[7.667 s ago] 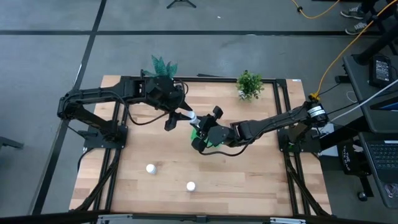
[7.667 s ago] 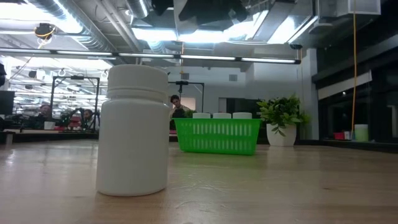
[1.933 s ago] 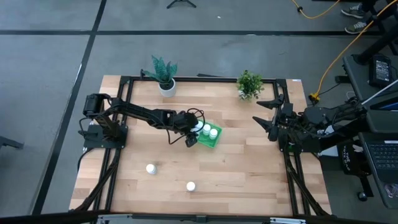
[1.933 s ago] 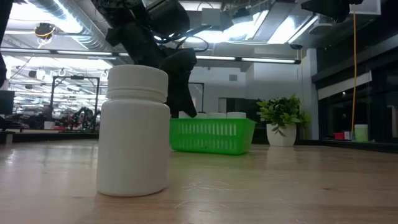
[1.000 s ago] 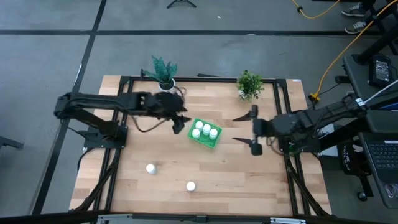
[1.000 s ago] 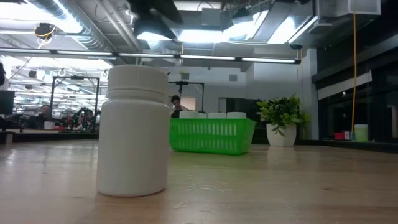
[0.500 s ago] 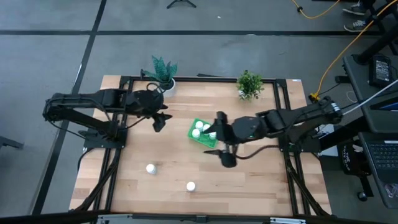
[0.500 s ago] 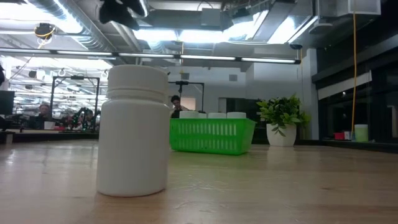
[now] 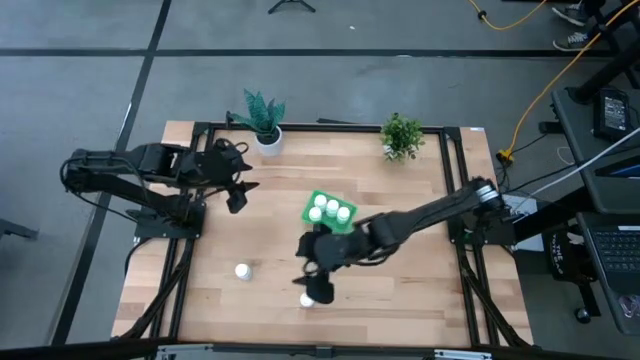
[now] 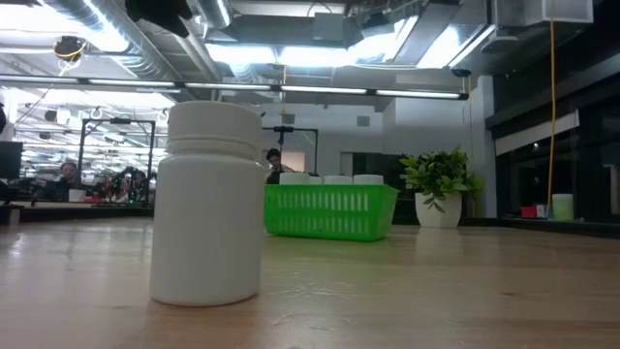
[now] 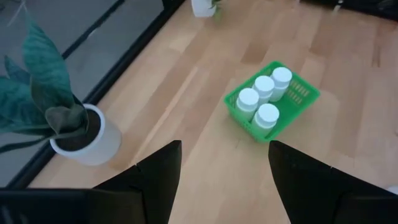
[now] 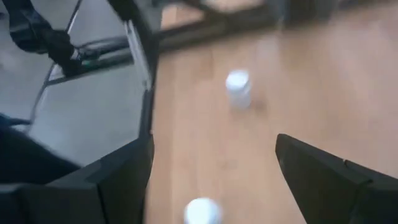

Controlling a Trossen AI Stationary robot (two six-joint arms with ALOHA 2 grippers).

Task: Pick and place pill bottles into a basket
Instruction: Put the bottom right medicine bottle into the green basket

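Your right pincer (image 9: 312,272) is swinging with its fingers spread toward the front bottle (image 9: 307,299), still well above it, so the drop onto it is lying open. The second loose bottle (image 9: 242,271) is standing well apart to the left on bare bench (image 9: 400,290). The basket (image 9: 329,212) is sitting behind the arm, with open wood around it. Your left pincer (image 9: 238,194) is waiting spread near the bench's left edge, clear of that path.
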